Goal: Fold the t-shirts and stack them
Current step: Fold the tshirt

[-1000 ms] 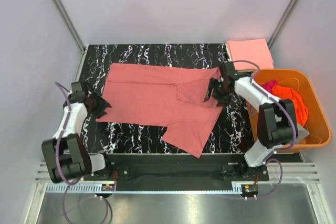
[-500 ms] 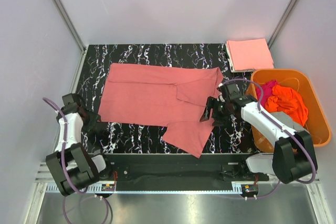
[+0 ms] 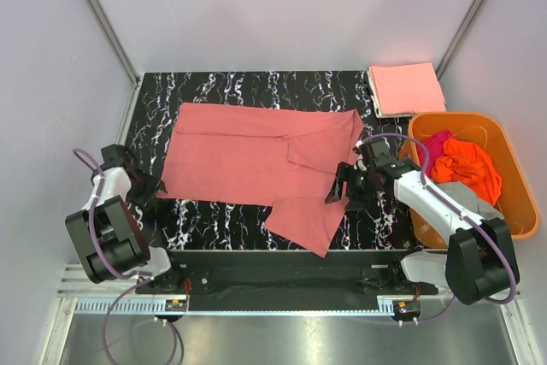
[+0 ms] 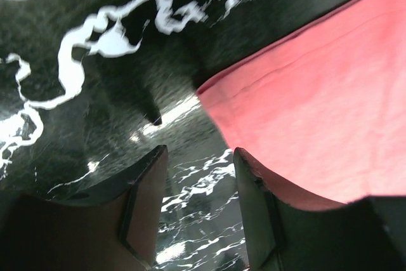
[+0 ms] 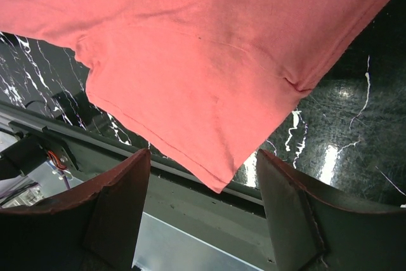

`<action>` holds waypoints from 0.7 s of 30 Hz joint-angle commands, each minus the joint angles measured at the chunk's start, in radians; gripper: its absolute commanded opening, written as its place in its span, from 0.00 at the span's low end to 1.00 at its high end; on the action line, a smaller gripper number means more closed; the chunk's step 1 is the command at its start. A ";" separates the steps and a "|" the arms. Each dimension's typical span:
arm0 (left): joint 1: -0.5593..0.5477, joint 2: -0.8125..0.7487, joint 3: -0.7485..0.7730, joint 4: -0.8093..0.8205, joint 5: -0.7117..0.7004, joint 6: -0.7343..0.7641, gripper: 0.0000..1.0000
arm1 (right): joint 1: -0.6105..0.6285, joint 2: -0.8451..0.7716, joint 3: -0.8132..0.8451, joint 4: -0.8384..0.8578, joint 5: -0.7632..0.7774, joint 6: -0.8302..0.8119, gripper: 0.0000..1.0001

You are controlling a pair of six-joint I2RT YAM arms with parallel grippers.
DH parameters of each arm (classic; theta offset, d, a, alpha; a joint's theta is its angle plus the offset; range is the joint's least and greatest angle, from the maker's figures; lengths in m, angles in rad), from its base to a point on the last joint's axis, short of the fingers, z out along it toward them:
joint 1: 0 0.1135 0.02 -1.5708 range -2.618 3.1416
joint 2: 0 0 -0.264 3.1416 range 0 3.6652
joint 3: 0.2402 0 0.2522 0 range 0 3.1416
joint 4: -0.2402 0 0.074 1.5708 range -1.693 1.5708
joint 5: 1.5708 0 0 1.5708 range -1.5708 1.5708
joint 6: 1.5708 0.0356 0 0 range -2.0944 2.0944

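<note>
The salmon-pink t-shirt (image 3: pixel 248 156) lies spread across the middle of the black, white-veined tabletop (image 3: pixel 239 87). Its right part is folded over on itself, and one flap runs down toward the near edge, its tip lying over the edge. A paler peach-pink t-shirt (image 3: pixel 406 88) sits folded in the far right corner, apart from the spread one.

The left claw (image 3: pixel 156 187) is low at the spread shirt's near left corner. In its wrist view the left claw (image 4: pixel 200 152) has its fingers (image 4: pixel 149 201) moderately apart, with only bare tabletop between them. The shirt's hemmed corner (image 4: pixel 304 112) lies just beside and beyond them, not gripped.

The right claw (image 3: pixel 335 191) hangs over the shirt's right side, near where the flap begins. From its own camera the right claw (image 5: pixel 203 157) stands wide, both fingers (image 5: pixel 120 207) well clear of the cloth (nothing is pinched between them). The flap's pointed tip (image 5: pixel 216 179) shows below it.

At the right edge stands an orange basket (image 3: pixel 461 116), holding a bright orange t-shirt (image 3: pixel 468 168) and a magenta t-shirt (image 3: pixel 438 139) in a loose heap. The right arm crosses in front of it.
</note>
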 commanded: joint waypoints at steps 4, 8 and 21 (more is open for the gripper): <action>0.023 0.072 0.096 0.053 0.030 0.023 0.52 | 0.003 -0.030 -0.003 0.022 -0.025 -0.012 0.75; 0.033 0.125 0.120 0.056 0.039 0.019 0.51 | 0.002 -0.021 0.001 0.023 -0.034 -0.012 0.75; 0.051 0.221 0.109 0.093 0.053 0.019 0.46 | 0.003 -0.033 -0.025 0.025 -0.050 0.012 0.75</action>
